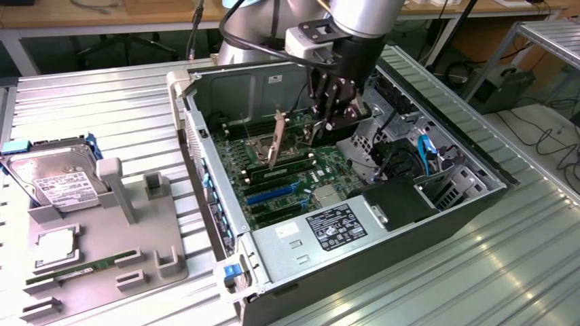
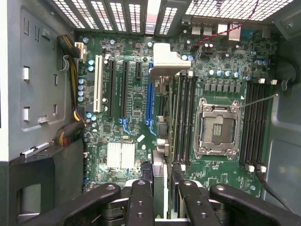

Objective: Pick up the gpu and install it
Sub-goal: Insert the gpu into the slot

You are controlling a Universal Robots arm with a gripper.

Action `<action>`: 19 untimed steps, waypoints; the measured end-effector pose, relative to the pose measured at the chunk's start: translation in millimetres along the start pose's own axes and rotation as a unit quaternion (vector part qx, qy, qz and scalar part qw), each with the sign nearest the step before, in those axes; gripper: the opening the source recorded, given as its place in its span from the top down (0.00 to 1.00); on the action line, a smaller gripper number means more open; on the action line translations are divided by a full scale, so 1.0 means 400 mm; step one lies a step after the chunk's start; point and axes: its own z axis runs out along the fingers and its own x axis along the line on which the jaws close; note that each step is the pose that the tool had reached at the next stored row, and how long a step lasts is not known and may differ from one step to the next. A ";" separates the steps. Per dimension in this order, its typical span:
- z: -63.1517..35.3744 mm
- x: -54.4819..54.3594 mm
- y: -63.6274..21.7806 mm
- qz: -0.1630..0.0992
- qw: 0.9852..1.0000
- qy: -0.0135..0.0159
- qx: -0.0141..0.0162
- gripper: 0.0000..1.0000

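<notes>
The gripper [image 1: 328,129] hangs inside the open computer case [image 1: 453,204], its jaws clamped on the gpu [image 2: 160,155], held edge-on just above the motherboard [image 2: 136,117] near the blue slot [image 2: 149,94], so pickup looks done and seating remains.

Green motherboard [image 2: 136,94], blue slot [image 2: 149,94], black gripper [image 2: 160,207], grey ribbed table [image 1: 109,115]

A ribbed metal tabletop [image 1: 109,102] carries an open computer case [image 1: 399,238] at its centre. At nine o'clock of the case lies a grey parts tray [image 1: 168,261], directly on the tabletop, just beside the case.
</notes>
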 end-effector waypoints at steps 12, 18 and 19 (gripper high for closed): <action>0.006 0.003 0.001 0.000 1.000 0.000 0.000 0.74; 0.007 0.004 0.004 0.000 1.000 0.000 0.000 0.74; 0.008 0.004 0.004 0.000 1.000 0.000 0.000 0.74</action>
